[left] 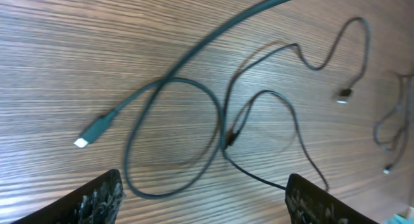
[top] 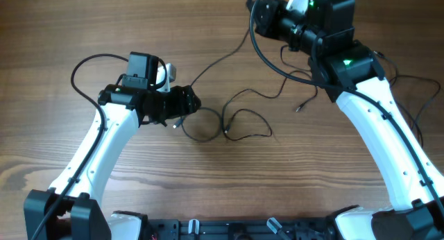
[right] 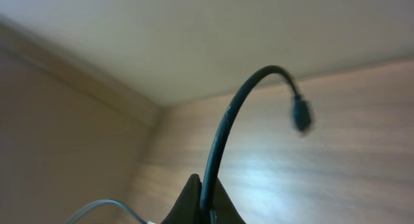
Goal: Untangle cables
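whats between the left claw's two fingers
In the left wrist view, the bottom of the thicker cable's loop and a thin cord cross the gap on the table; the open left claw grips neither.

Wood-grain table (top: 55, 32), thin black cables (left: 162, 83) looped, apparently crossing

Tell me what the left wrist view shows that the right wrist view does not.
Only left wrist: a looped dark cable with a pale-tipped plug, crossed by a thin black cord, lying on the wooden table below the open left gripper. Only right wrist: the right gripper shut on a raised dark cable end with a blurred plug. Both: dark cabling, the camera's own gripper.
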Robot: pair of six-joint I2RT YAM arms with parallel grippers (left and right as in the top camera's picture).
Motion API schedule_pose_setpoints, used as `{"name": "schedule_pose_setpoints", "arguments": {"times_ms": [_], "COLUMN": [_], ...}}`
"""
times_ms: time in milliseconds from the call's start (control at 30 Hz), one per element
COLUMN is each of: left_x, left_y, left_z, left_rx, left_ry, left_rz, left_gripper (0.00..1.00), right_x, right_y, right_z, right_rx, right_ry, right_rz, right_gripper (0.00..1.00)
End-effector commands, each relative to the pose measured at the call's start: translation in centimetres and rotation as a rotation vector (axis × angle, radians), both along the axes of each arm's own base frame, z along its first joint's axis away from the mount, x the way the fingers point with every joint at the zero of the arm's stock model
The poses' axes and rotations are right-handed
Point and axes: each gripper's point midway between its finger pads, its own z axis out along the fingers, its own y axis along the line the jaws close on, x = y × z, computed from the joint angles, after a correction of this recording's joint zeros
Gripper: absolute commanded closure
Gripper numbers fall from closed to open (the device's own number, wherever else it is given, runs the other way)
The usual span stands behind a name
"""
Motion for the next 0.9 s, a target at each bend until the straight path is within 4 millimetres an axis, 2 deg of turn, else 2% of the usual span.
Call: {"name": "schedule_pose_setpoints", "arguments": {"times_ms": [0, 133, 267, 533, 567, 600, 667, 700, 767, 833, 867], "left_x": [0.4, 0.5, 0.9, 1.1, 1.0, 1.1, 1.1, 1.1, 1.4, 2.0, 2.4], "left_y": [1.2, 1.3, 1.3, 0.0, -0.1, -0.2, -0.2, -0.3, -0.6, -1.0, -1.1], "left_z": [-0.6, -0.6, -0.4, 0.2, 0.3, 0.3, 0.3, 0.4, 0.7, 1.8, 2.6], "left_rx": [0.08, 0.089, 0.085, 0.012, 0.005, 0.003, 0.001, -0.004, -0.022, -0.051, -0.059], "left_ry": [-0.015, -0.018, -0.037, -0.049, -0.049, -0.05, -0.051, -0.053, -0.072, -0.12, -0.155], "left_rz": [0.011, 0.014, 0.015, -0.012, -0.015, -0.016, -0.016, -0.018, -0.023, -0.033, -0.033], "left_gripper": [0.17, 0.17, 0.2, 0.46, 0.51, 0.61, 0.82, 0.87, 0.92, 0.94, 0.95], "right_x": [-1.2, -1.5, -2.9, -4.5, -4.6, -4.7, -4.6, -4.5, -4.1, -3.4, -3.1], "right_y": [1.0, 0.5, 1.3, 2.2, 2.2, 2.3, 2.3, 2.3, 2.2, 1.4, 0.6], "right_z": [4.7, 7.0, 8.5, 11.8, 11.9, 12.0, 11.3, 10.7, 8.7, 4.7, 2.0], "right_rx": [0.157, 0.244, 0.275, 0.385, 0.389, 0.389, 0.381, 0.375, 0.321, 0.211, 0.134], "right_ry": [-0.065, -0.089, -0.12, -0.174, -0.177, -0.18, -0.15, -0.125, -0.075, 0.022, 0.094], "right_rz": [0.089, 0.101, 0.194, 0.303, 0.309, 0.312, 0.307, 0.3, 0.275, 0.199, 0.142], "right_gripper": [0.95, 0.96, 0.96, 0.95, 0.95, 0.95, 0.95, 0.96, 0.95, 0.95, 0.95]}}
